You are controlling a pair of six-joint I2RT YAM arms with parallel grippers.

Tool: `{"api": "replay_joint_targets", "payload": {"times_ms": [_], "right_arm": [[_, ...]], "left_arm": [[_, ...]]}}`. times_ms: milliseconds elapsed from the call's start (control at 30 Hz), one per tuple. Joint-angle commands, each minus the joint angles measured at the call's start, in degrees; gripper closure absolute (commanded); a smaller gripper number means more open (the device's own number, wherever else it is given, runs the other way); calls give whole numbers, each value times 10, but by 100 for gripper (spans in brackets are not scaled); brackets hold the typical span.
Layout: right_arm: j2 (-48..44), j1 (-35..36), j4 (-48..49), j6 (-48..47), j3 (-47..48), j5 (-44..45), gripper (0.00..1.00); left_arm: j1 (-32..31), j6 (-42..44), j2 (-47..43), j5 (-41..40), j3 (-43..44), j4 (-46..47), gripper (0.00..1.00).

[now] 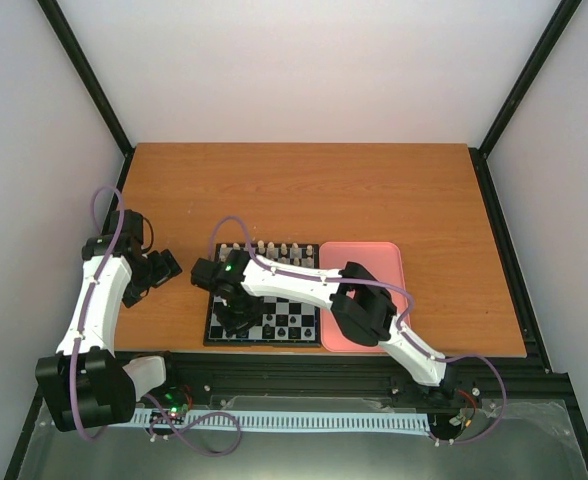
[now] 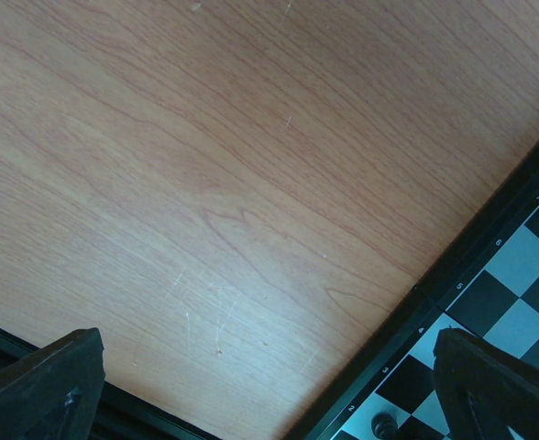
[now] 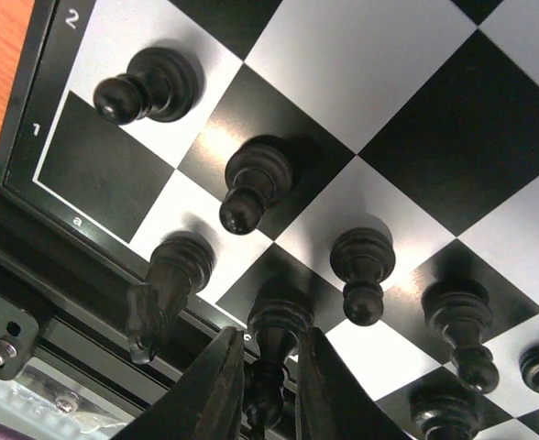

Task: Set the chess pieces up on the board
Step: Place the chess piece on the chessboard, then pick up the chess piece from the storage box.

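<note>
Overhead, the top external view gives the whole layout: the board (image 1: 309,300) lies near the front edge of the wooden table (image 1: 304,190). The pink tray (image 1: 369,258) lies just beside its right rim, and cream-white pieces (image 1: 274,248) are lined along its far side. The right arm reaches across the tray and the board, so that the right gripper (image 1: 236,318) sits over the board's near left corner. The left gripper (image 1: 162,268) hangs above bare wood to the left of the board. The right wrist view alone resolves the black chess pieces (image 3: 251,183), which stand upright on the squares by the corner marked a and 1. One of them rises between the two fingers (image 3: 216,390), which stand narrowly apart and flank its top. Whether they press it cannot be told. The left wrist view shows that arm's fingers (image 2: 40,390) spread wide over the table grain with nothing between them, and the board's rim crosses the lower right corner. The tray's contents cannot be read, since much of it lies under the right arm. Pale walls (image 1: 304,70) and black frame posts (image 1: 89,75) enclose the table.
</note>
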Motion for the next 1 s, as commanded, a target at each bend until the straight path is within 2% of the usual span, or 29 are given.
{"api": "replay_joint_targets", "payload": {"times_ms": [0,300,467,600,767,867,967], "right_arm": [[3,-1,-12,-6,19,10,80],[-64,0,-45,3,27,26,74],[-157,-3,-69,34,-16,82,55],[-274,-42,-51,86,-166,102,49],[-440,-133,-22,150,-434,131,48],[-529,-200,-15,166,-540,149,48],[-583,-261,-11,164,-606,154,46]], "left_arm": [[-2,9,-6,2,-1,9,0],[-2,9,-6,-1,0,7,0],[-2,8,-5,-1,0,8,0],[-2,9,-7,1,-1,8,0],[-3,9,-5,3,-1,9,0],[-4,10,-5,5,-1,10,0],[-6,10,-4,6,-2,11,0]]}}
